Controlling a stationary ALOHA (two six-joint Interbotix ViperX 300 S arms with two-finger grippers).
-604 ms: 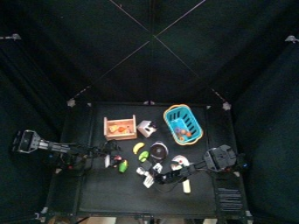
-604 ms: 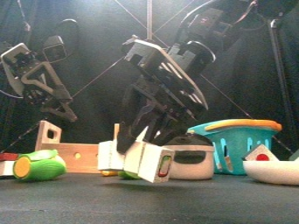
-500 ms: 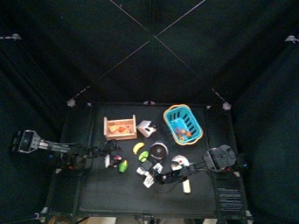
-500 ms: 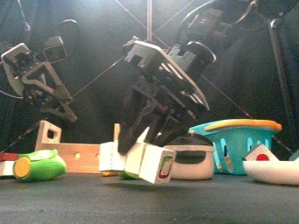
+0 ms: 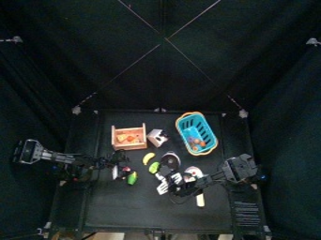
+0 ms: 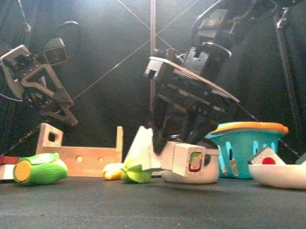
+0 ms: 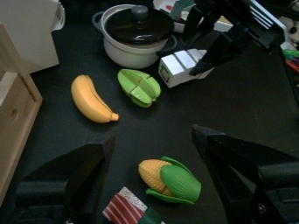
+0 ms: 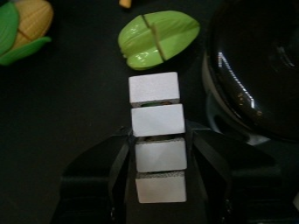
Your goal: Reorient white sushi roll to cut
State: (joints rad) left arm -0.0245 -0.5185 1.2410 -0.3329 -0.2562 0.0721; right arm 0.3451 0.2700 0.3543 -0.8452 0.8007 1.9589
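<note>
At the near middle of the table (image 5: 88, 211) we see the right gripper (image 8: 160, 166) closed on the white sushi roll (image 8: 156, 136), its jaws clamping the long white piece of four squares from both sides, just beside the grey lidded pot (image 7: 139, 33) and near the green cut piece (image 7: 142, 86). To the left, our left gripper (image 7: 152, 144) hangs above the table with its jaws spread wide and nothing between them, over the corn (image 7: 170, 179) and near the banana (image 7: 91, 97). Farther back stand the wooden crate (image 5: 129, 137) and the blue basket (image 5: 196, 132).
</note>
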